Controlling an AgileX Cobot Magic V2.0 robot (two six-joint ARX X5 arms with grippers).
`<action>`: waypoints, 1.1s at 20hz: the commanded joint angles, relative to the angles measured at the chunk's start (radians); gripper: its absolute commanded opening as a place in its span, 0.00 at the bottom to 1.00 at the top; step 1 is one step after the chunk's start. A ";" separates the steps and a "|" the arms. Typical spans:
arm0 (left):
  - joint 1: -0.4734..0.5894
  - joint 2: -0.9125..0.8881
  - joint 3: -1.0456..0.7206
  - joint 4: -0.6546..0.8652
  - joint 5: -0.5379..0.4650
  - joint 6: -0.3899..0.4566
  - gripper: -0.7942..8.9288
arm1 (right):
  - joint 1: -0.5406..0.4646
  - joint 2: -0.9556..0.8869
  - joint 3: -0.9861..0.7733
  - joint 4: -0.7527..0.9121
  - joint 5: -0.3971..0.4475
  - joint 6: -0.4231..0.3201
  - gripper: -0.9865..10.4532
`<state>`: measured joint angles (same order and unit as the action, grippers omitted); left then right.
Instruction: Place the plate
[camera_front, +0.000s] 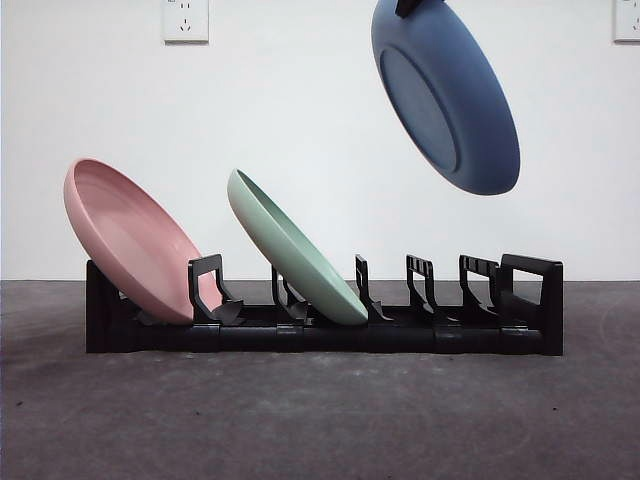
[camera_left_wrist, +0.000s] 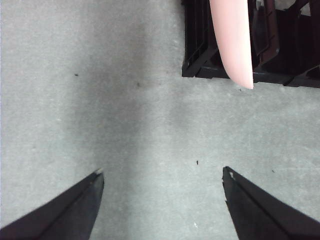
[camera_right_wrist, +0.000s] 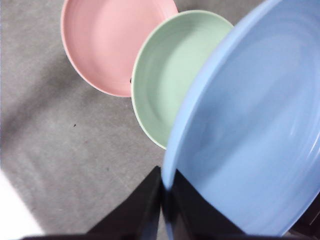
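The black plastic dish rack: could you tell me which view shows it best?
The front view shows the whole black plastic dish rack side-on, every slot visible. The left wrist view catches only one corner; the right wrist view shows none of it clearly.

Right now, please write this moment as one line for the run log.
stage: carrying | right gripper: shut on blue plate, above rack | left gripper: open, waiting | pink plate, green plate: in rack

Left gripper (camera_left_wrist: 161, 200) matte black tapered jaws, right gripper (camera_right_wrist: 162, 200) seemingly alike
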<state>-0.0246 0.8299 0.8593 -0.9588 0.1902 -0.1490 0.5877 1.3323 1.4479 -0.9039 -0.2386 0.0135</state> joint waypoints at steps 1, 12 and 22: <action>-0.002 0.005 0.018 0.009 0.005 0.010 0.47 | 0.048 -0.122 -0.208 0.117 0.052 -0.022 0.09; -0.002 0.006 0.018 0.014 0.005 0.010 0.47 | 0.527 -0.396 -0.517 -0.033 0.404 -0.060 0.09; -0.002 0.006 0.018 0.016 0.005 0.010 0.47 | 0.714 -0.090 -0.517 0.086 0.404 -0.165 0.09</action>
<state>-0.0246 0.8303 0.8593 -0.9493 0.1902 -0.1490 1.2881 1.2308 0.9215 -0.8261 0.1589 -0.1223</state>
